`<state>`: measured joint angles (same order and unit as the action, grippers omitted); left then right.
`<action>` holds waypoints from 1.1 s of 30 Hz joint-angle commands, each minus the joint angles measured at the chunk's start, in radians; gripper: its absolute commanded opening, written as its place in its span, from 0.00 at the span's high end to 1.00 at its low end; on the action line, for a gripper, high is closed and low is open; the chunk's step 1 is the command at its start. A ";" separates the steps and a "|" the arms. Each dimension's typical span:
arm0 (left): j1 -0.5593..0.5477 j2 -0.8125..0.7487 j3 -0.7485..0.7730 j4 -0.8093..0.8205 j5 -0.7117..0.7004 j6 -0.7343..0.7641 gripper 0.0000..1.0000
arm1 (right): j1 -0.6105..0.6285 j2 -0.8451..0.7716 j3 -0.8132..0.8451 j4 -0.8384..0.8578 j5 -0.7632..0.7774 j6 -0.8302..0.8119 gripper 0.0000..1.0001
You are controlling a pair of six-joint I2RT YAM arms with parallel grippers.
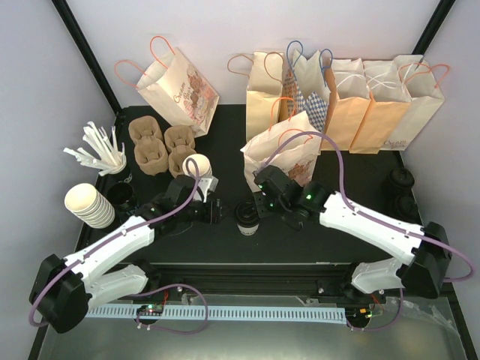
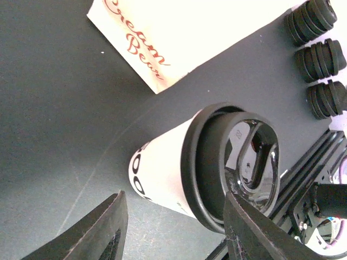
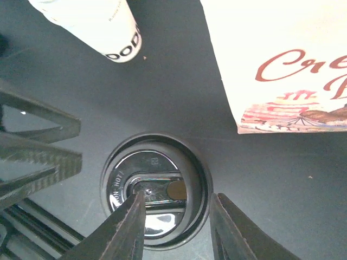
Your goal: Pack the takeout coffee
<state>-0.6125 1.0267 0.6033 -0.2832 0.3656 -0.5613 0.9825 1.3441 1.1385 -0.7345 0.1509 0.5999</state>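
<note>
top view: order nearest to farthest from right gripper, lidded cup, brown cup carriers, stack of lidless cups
1. white paper cup with black lid, centre front, directly under the right gripper
2. brown cardboard cup carriers, back left
3. stack of lidless white paper cups, far left edge

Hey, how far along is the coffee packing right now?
Done: the coffee cup has its black lid on. In hand: nothing; the left gripper and right gripper are both open close beside it. To do: it stands on the table, not yet in a paper bag.
</note>
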 commanded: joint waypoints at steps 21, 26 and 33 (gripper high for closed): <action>0.073 0.013 0.026 0.081 0.132 0.082 0.47 | 0.005 -0.144 -0.208 0.231 -0.103 -0.147 0.22; 0.074 0.067 0.036 0.091 0.156 0.087 0.55 | 0.007 -0.099 -0.172 0.207 -0.095 -0.155 0.22; 0.074 0.118 0.041 0.102 0.186 0.095 0.55 | 0.010 -0.060 -0.145 0.188 -0.078 -0.176 0.22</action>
<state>-0.5442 1.1187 0.6018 -0.2169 0.5018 -0.4881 0.9825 1.2667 0.9596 -0.5251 0.0502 0.4431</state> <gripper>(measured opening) 0.449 0.781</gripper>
